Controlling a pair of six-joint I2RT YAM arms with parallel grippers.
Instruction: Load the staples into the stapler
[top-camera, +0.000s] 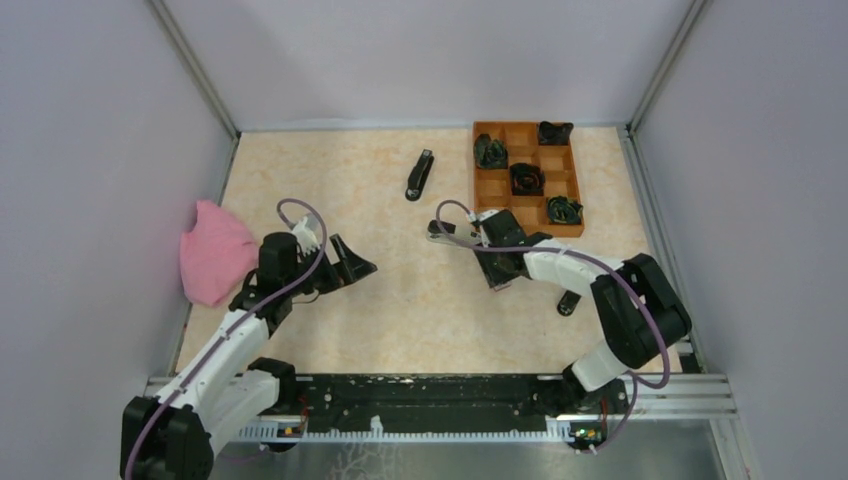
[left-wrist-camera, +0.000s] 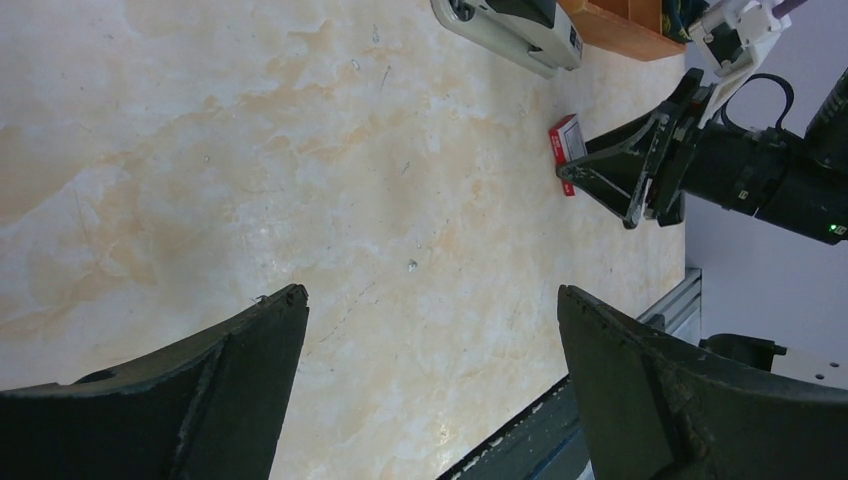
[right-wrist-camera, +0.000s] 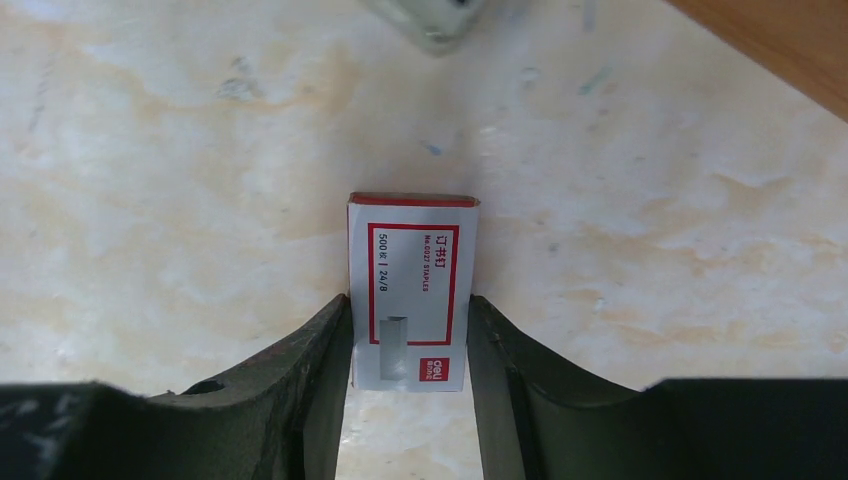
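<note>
1. Orange tray (top-camera: 497, 185) is serving as the reference. The white-and-red staples box (right-wrist-camera: 412, 250) is lying flat on the table (top-camera: 420, 320), just off the tray's near left corner.
2. The right gripper (right-wrist-camera: 410, 310) is clamping the box, one finger pressing each long side.
3. The left gripper (left-wrist-camera: 430, 295) is hanging with jaws wide apart, holding nothing, well left of the tray.
4. The grey stapler (left-wrist-camera: 510, 28) is lying beside that same corner, apart from the box's far edge; bare table is lying open leftward.

Pale grey walls (top-camera: 90, 120) enclose a beige marbled tabletop (top-camera: 420, 310) (metal rail (top-camera: 690, 395) along the near edge)
</note>
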